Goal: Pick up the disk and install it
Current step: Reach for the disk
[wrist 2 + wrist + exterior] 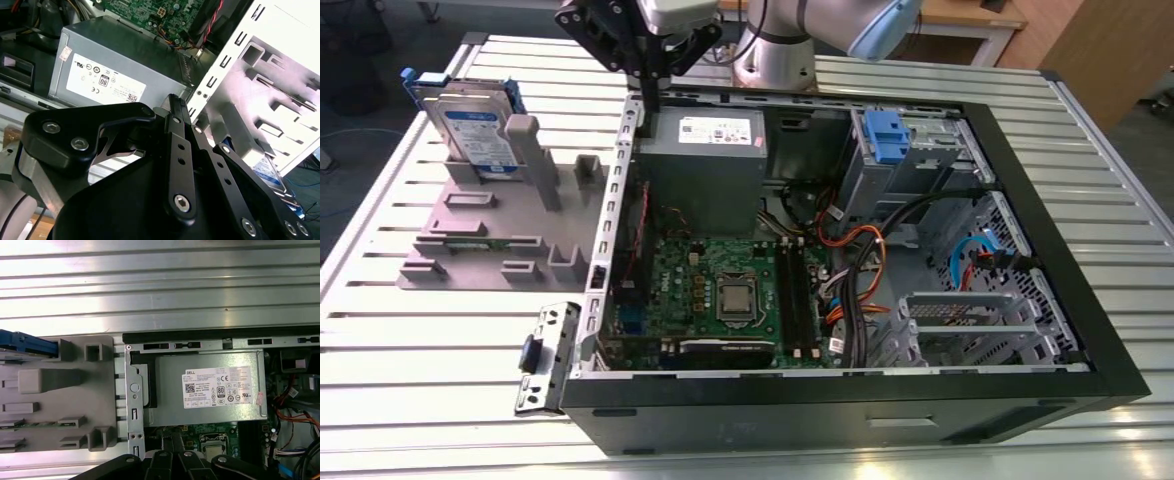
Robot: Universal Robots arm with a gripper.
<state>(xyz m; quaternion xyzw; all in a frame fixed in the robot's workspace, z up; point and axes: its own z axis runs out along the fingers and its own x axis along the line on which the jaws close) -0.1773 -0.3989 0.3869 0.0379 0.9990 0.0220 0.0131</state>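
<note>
The disk stands upright in a grey rack, at about nine o'clock from the gripper in the exterior view and well apart from it. The gripper's fingers are pressed together on nothing. It hangs above the computer case corner beside the power supply.

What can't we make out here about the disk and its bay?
1. Exterior view: the lower part of the disk is hidden in the grey fixture.
2. First wrist view: the disk is cut off by the frame edge.
3. Second wrist view: the disk is mostly behind the gripper.
4. Exterior view: the inside of the blue-latched cage is hidden by its own walls.
</note>
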